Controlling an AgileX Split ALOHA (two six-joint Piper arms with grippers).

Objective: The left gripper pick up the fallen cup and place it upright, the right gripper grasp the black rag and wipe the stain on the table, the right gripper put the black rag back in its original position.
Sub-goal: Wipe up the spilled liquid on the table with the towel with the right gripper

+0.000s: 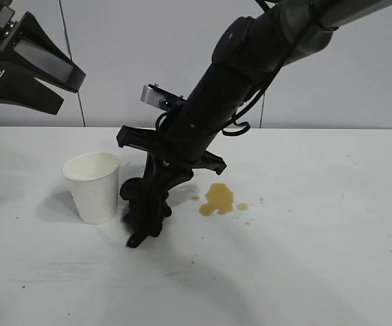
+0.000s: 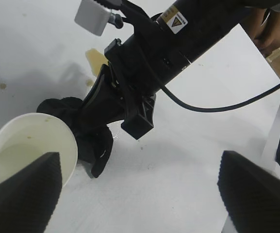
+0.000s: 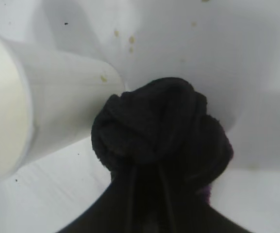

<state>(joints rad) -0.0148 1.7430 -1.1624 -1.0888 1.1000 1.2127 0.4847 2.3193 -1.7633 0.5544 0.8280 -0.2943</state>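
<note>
- Standing upright at the left of center in the exterior view, the cup (image 1: pixel 93 186) looks finished with: step 1 of 3 is done, judging by its mouth facing up.
- The stain (image 1: pixel 219 199) sits unwiped on the table (image 1: pixel 318 258), just right of center, with droplets scattered around it, so the wiping is still to come.
- The right gripper (image 1: pixel 143 216) reaches down from the upper right of the frame to a spot between cup and stain, its fingers pressed together on the black rag (image 3: pixel 161 126), which is bunched at their tips.
- The rag sits just beside the cup wall; in the right wrist view they appear close to touching, though I cannot tell if they do.
- The left gripper (image 1: pixel 54 87) hangs at the upper left of the frame, well above the cup, fingers spread wide and holding nothing.
- Left to do: carry the rag across to the stain, wipe, then return the rag to its place.
</note>
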